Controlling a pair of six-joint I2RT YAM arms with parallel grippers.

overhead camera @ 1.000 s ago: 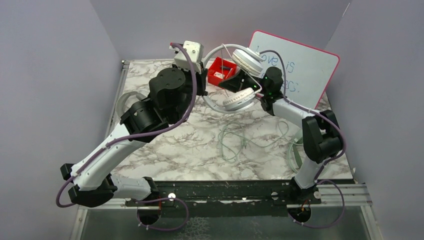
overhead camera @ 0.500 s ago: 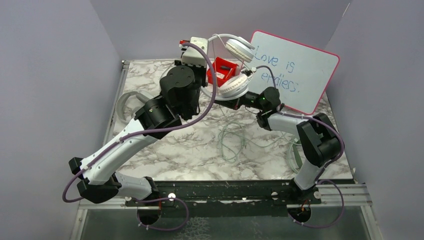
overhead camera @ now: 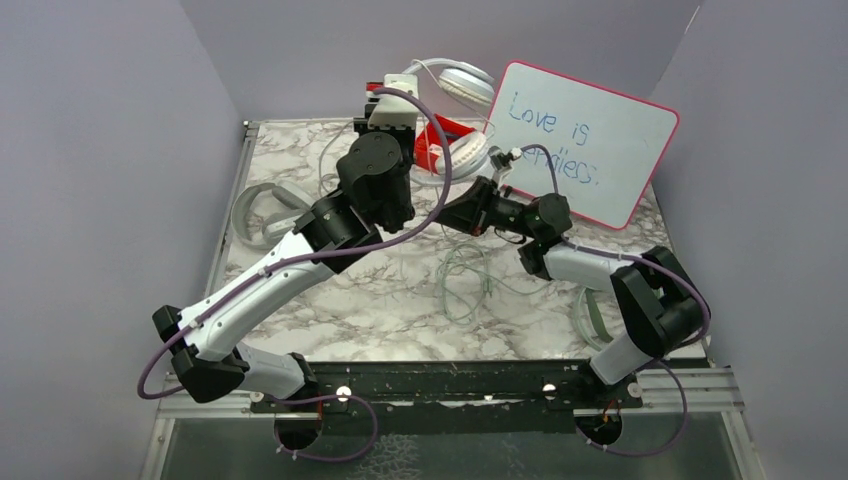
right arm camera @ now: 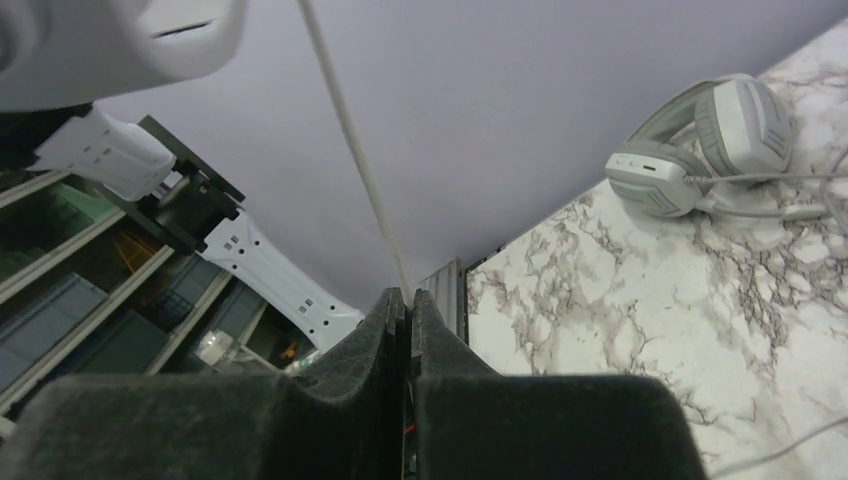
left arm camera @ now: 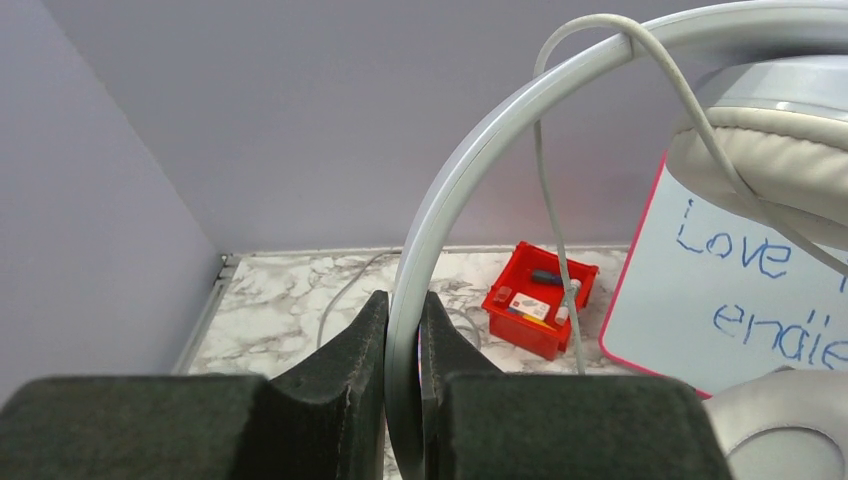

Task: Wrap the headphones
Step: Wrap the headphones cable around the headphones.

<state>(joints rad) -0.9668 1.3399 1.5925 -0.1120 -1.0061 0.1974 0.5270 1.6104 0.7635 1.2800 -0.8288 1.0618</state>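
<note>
Since a second ago, your left arm has swung the white headphones (overhead camera: pixel 460 80) back. They were in front of the whiteboard (overhead camera: pixel 590 140); now they hang high by the back wall, left of the board and above the red bin (overhead camera: pixel 432 150). Your right gripper (overhead camera: pixel 452 218) has moved away from the cups and sits nearer the middle of the marble table (overhead camera: pixel 330 300), pointing left.

From above, your left gripper (overhead camera: pixel 400 90) is up at the headband, but the wrist hides most of its fingers. A grey-green pair (overhead camera: pixel 262 210) lies at the table's left edge. Another pale pair (overhead camera: pixel 590 315) rests beside the right arm's base. A loose pale cord (overhead camera: pixel 465 280) loops on the marble between the arms.

On your left wrist camera, both fingers are clamped on the white headband (left arm camera: pixel 450 190). The band rises between them and arcs right to a padded cup (left arm camera: pixel 770 150). The thin cable (left arm camera: pixel 548 200) is draped over the band and hangs down in front of the red bin, with the whiteboard at the right.

On your right wrist camera, the fingers are pressed almost together with the cable pinched at their tips. From there it runs straight up and left, toward the underside of a white cup (right arm camera: pixel 100 40). Beyond the fingers, the grey-green pair lies on the marble.
</note>
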